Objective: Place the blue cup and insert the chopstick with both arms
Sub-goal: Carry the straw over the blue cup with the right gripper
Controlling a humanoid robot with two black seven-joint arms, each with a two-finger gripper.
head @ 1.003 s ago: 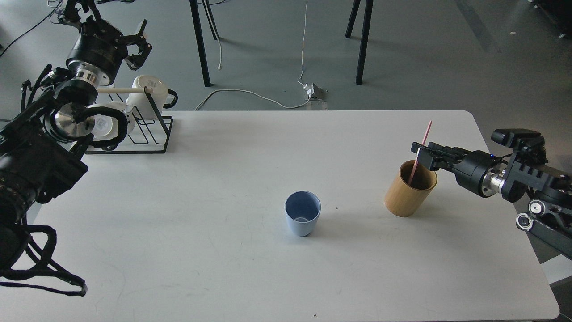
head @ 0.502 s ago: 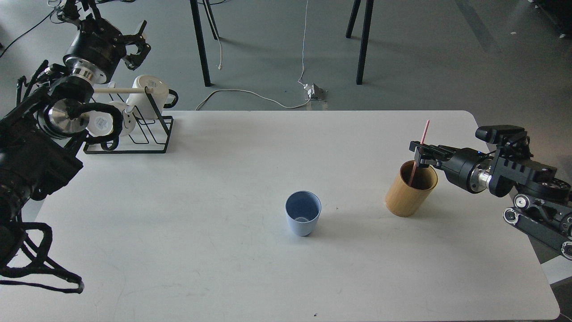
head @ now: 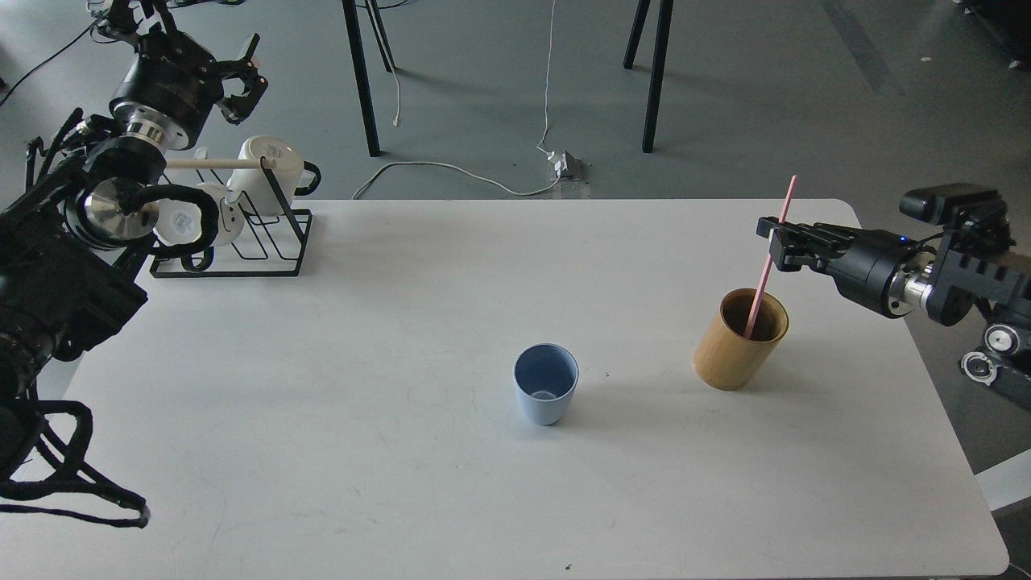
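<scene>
Here our right gripper [head: 775, 244] is clamped on the chopstick [head: 769, 258] a little below its top end, and the stick slants down from the fingers with its lower tip inside the bamboo cup [head: 739, 341] just beneath the gripper. We judge this to be the drawing-out step: the stick is held but not yet clear of that tan cup. The next move calls for a lift until the tip passes the rim, then a carry inward to the blue cup [head: 546, 394], which stands upright and empty, below and well apart from our gripper toward the middle of the table [head: 362, 451]. We would need the stick close to upright above the blue mouth before lowering it.

Far across from the right gripper, our left gripper [head: 242, 80] hangs raised beyond the table's edge, fingers apart and holding nothing, above the wire rack [head: 266, 242] with its white mugs [head: 270, 161].

The tabletop is plain white with faint scuffs. Beyond it we see a grey floor, trailing cables [head: 451, 173] and dark furniture legs [head: 360, 76].
</scene>
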